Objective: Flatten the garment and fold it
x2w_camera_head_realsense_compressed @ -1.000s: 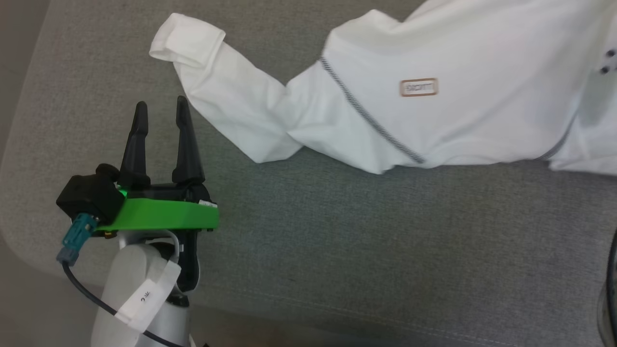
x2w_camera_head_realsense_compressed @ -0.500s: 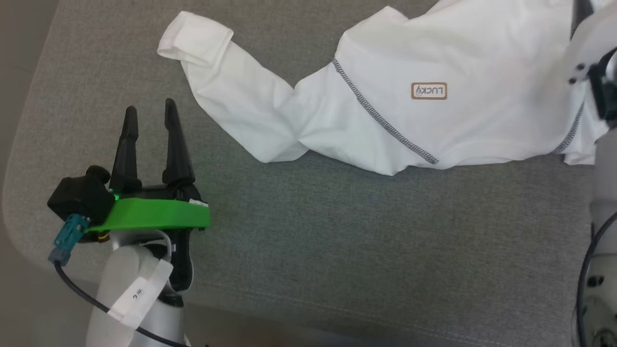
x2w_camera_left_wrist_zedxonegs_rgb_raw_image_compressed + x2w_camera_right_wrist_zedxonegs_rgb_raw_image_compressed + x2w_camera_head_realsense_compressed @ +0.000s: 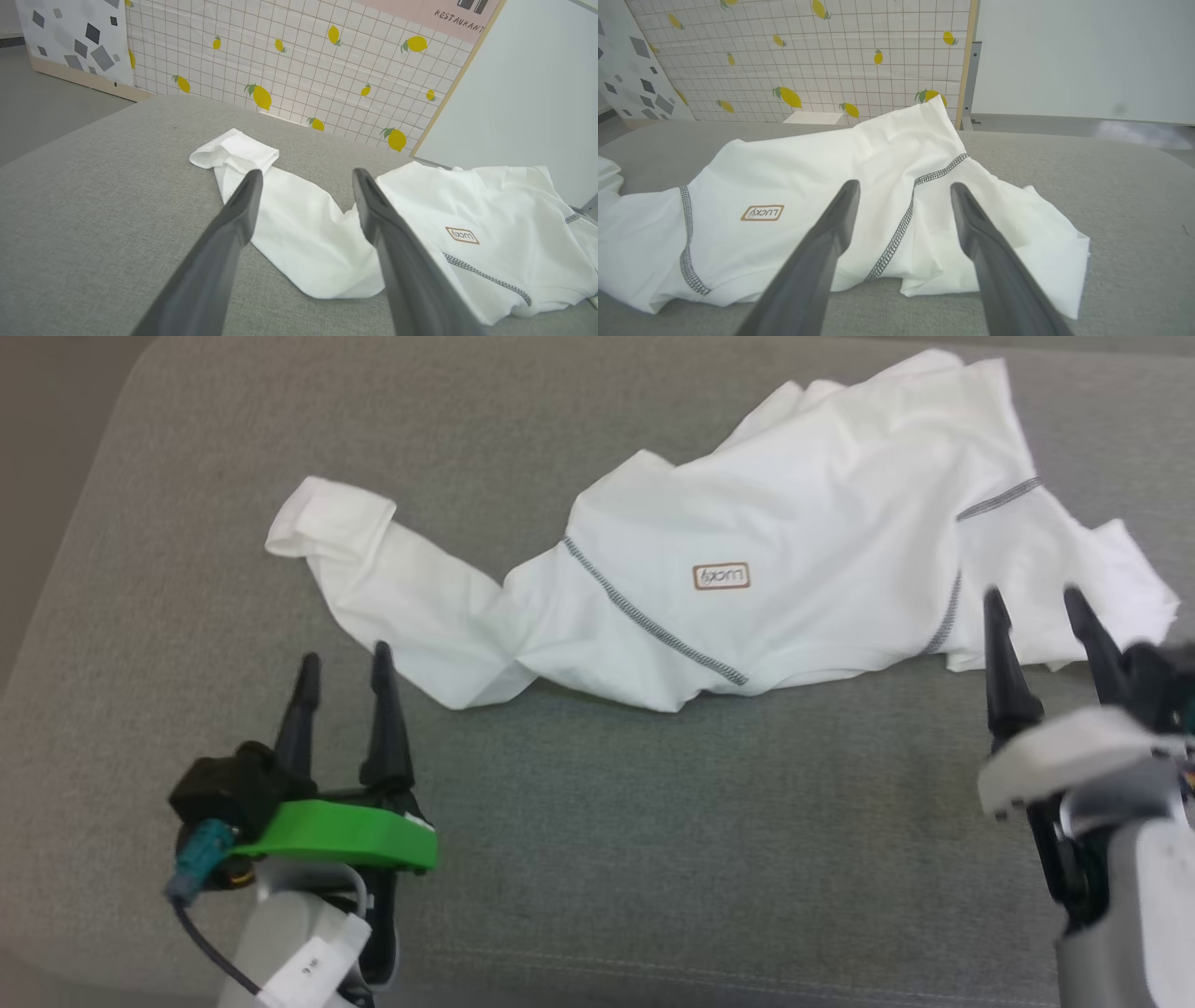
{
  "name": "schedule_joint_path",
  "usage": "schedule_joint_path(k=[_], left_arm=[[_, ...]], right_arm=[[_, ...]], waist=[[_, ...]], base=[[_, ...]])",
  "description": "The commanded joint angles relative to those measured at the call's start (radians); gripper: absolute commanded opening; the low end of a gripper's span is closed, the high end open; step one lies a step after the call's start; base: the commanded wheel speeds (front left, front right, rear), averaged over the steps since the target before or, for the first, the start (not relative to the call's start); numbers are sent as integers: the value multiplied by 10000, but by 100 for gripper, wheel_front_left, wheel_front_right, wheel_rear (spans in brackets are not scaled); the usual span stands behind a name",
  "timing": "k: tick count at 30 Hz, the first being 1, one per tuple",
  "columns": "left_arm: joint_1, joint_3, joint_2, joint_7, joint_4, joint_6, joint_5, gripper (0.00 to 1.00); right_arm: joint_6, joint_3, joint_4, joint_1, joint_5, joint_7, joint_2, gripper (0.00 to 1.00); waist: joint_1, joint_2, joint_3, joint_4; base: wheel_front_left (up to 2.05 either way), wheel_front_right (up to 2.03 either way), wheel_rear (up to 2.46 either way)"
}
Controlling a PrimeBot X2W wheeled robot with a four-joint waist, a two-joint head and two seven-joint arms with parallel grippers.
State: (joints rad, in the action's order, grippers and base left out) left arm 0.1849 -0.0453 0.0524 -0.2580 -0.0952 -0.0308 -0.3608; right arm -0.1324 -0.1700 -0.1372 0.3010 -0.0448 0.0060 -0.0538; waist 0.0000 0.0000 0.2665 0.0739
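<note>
Since shirt point(image 3: 794, 551) lies rumpled toward cushion's point(image 3: 653, 821) far edge, expect limp, light cloth that bunches when dragged. Left claw point(image 3: 344, 656), right claw point(image 3: 1032, 595) both spread, empty. Pinch at sleeve point(image 3: 373, 569) end and opposite corner, not at middle.

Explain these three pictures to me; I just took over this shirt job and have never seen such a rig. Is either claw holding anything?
This is a wheeled robot with two arms, each ending in a two-fingered claw. One picture comes from its head, looking down: the left claw sits lower left, the right claw lower right. The other two come from cameras on the wrists, each looking out between that claw's own dark fingers. On the grey padded surface lies one white T-shirt, rumpled, one sleeve trailing toward the left claw. Both claws are open and hold nothing. The lemon-patterned wall is only background.
</note>
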Motion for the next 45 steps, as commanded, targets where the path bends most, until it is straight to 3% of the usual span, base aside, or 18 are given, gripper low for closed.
schedule_joint_path(k=[1, 6, 12, 23, 24, 25, 26, 30, 42, 43, 44, 45], left_arm=[[-173, -184, -22, -37, -194, -93, 56, 100], [-133, -768, 61, 462, -1286, 75, 565, 100], [469, -822, 382, 1835, -2517, 774, 996, 100], [1775, -1332, 1155, 3463, -4045, 873, 1706, 100], [1864, -1358, 1183, 3635, -4203, 844, 1700, 90], [1965, -1361, 1211, 3843, -4395, 803, 1656, 34], [2040, -1356, 1249, 3965, -4534, 766, 1623, 0], [2153, -1000, 1446, 3951, -4840, 835, 1321, 0], [644, 1213, 2399, 2483, -3409, 2016, 280, 0], [569, 1285, 2391, 2421, -3293, 2036, 218, 38], [486, 1328, 2328, 2371, -3150, 1953, 82, 100], [429, 1338, 2248, 2309, -3023, 1830, -52, 100]], right_arm=[[17, -110, 352, -546, -178, 20, 17, 100], [17, -125, 992, -1764, -992, 265, 31, 100], [17, 68, 1372, -2207, -1280, 402, 33, 100], [17, 413, 1453, -2034, -1515, 356, 35, 100], [17, 432, 1436, -2026, -1528, 349, 35, 100], [17, 448, 1420, -2014, -1537, 335, 35, 100], [17, 459, 1406, -2010, -1542, 322, 35, 100], [17, 495, 1401, -2054, -1565, 313, 35, 100], [17, -34, 1455, -2322, -1522, 431, 35, 100], [17, -73, 1458, -2323, -1517, 453, 35, 100], [17, -111, 1465, -2325, -1506, 483, 35, 100], [17, -130, 1472, -2325, -1501, 514, 35, 100]], waist=[[0, 0, -747, -703], [0, 0, -935, -1004], [0, 0, -887, -1324], [0, 0, -564, -1656], [0, 0, -546, -1668], [0, 0, -528, -1681], [0, 0, -522, -1690], [0, 0, -565, -1729], [0, 0, -833, -1470], [0, 0, -838, -1444], [0, 0, -842, -1406], [0, 0, -840, -1372]], base=[[0, 0, 0], [0, 0, 0], [0, 0, 0], [0, 0, 0], [0, 0, 0], [0, 0, 0], [0, 0, 0], [0, 0, 0], [0, 0, 0], [0, 0, 0], [0, 0, 0], [0, 0, 0]])
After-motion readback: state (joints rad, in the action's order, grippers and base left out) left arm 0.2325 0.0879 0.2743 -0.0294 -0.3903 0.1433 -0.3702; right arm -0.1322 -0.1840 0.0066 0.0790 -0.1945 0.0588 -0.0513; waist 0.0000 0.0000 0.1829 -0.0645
